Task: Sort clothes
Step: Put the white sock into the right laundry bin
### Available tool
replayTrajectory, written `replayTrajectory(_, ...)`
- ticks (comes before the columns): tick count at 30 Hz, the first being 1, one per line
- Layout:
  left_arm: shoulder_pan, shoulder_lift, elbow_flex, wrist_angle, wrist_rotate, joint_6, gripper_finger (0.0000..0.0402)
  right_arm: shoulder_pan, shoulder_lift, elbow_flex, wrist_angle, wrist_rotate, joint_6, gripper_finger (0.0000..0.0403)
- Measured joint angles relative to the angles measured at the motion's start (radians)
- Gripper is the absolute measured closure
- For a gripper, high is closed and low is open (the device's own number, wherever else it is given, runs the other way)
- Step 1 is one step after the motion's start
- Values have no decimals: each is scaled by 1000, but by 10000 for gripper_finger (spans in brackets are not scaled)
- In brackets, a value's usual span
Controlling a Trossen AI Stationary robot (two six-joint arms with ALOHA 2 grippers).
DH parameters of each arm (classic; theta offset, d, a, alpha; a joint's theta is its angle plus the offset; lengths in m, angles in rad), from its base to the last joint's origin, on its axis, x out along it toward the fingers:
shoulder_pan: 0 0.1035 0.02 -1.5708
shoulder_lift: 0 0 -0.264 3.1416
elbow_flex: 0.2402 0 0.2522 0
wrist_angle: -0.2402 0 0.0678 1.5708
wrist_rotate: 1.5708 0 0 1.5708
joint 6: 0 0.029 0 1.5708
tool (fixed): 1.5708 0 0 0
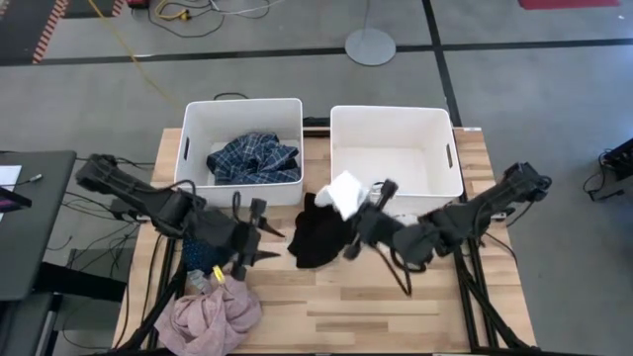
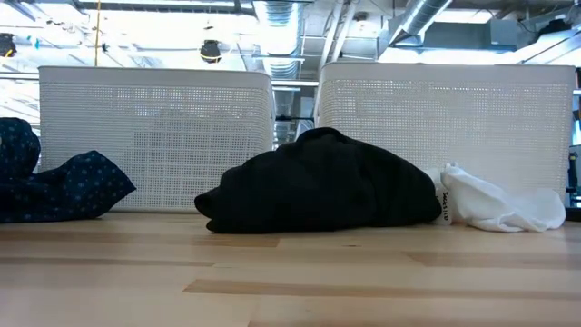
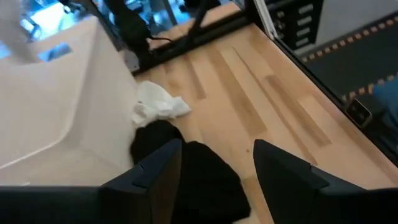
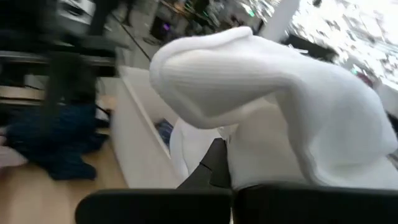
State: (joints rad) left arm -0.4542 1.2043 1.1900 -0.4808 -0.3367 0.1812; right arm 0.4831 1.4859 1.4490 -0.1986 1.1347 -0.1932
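Observation:
My right gripper (image 1: 368,203) is shut on a white sock (image 4: 267,106), raised above the black garment (image 1: 318,235) near the right bin (image 1: 396,193). The black garment lies heaped on the table (image 2: 318,186). A second white sock (image 2: 504,207) lies on the table against the right bin's near wall, and it also shows in the left wrist view (image 3: 158,106). My left gripper (image 1: 259,239) is open and empty, just left of the black garment (image 3: 199,180). A blue plaid garment (image 1: 253,158) lies in the left bin. A pink garment (image 1: 213,311) and a dark navy one (image 2: 54,186) lie at the table's left. My right gripper pinches the white sock between its two shut fingers at a fold (image 4: 249,171) near its middle. The sock bulges up over the fingertips, its ribbed end (image 4: 186,74) to one side. It is lifted clear of the table and the black garment.
Two white plastic bins stand side by side at the table's far edge, the left one (image 1: 193,133) and the right one (image 1: 445,148), which shows a bare floor. Bare wood lies along the table's near edge and right side (image 1: 396,307).

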Motion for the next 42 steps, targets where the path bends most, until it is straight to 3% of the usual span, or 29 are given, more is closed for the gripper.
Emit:
replayTrajectory(13, -95, 169, 0, 52, 0, -18, 208, -190, -110, 0, -539, -11, 441, 403)
replayTrajectory(22, -102, 256, 0, 96, 1, -27, 208, -314, -126, 0, -848, -116, 692, 403)
replayTrajectory(29, -109, 270, -1, 144, 18, -45, 208, -381, -126, 0, -919, -176, 737, 403)
replayTrajectory(35, -125, 269, -1, 156, 18, -52, 208, -469, -124, 0, -959, -318, 738, 403)
replayTrajectory(42, -139, 269, -1, 156, 18, -63, 208, -557, -125, -14, -1007, -410, 742, 398)
